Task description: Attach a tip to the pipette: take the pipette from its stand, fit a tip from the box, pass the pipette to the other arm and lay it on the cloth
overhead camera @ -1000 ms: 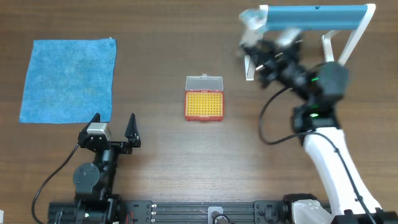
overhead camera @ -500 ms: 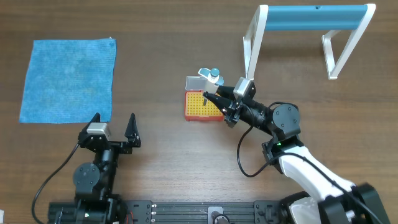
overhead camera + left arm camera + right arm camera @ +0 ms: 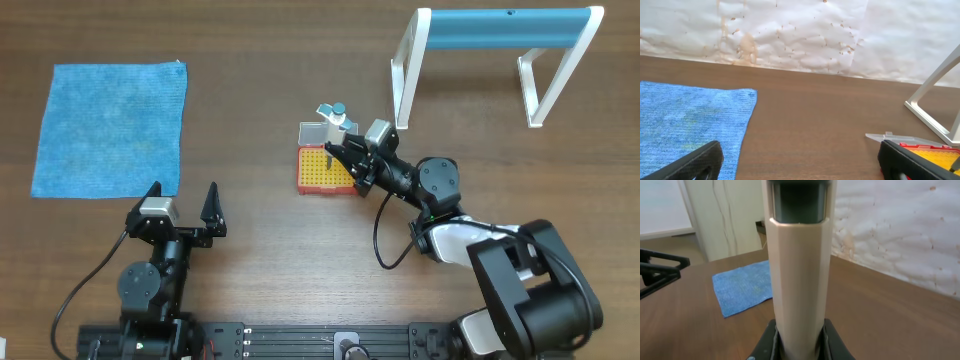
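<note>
Pipette (image 3: 335,118): upright, with your right gripper (image 3: 343,155) clamped around its white body (image 3: 800,280). Its lower end stands over the yellow tip box (image 3: 312,175); you cannot tell whether they touch.

Tip box: mid-table (image 3: 260,260), clear lid open at its far side.

Left gripper (image 3: 183,205): fingers spread apart, just beside the near corner of the blue cloth (image 3: 110,130).

Stand (image 3: 500,28): far right, well apart from the cloth.

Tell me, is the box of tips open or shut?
Open. The box shows its yellow tips from above, and its clear lid is flipped back behind it.
</note>
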Action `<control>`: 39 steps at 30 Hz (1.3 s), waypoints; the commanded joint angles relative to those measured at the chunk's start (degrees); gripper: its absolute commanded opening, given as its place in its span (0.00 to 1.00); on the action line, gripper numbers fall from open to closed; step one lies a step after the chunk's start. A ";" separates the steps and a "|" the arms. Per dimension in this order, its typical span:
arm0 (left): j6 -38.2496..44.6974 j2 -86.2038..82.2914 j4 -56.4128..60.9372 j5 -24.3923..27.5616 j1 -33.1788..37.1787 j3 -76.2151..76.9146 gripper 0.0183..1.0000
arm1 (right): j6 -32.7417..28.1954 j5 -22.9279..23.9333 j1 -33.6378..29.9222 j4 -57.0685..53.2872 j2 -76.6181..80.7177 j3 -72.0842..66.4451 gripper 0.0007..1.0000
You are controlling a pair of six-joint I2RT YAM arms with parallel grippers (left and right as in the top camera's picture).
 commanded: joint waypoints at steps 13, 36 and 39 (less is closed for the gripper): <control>0.57 -0.26 -0.33 -0.63 0.04 -0.13 1.00 | -1.68 2.19 0.35 0.26 1.51 4.02 0.08; 0.57 -0.26 -0.33 -0.63 0.04 -0.13 1.00 | -2.40 1.81 1.09 -4.79 1.51 3.89 0.08; 0.57 -0.26 -0.33 -0.63 0.04 -0.13 1.00 | -2.64 1.81 1.09 -4.98 1.51 3.89 0.08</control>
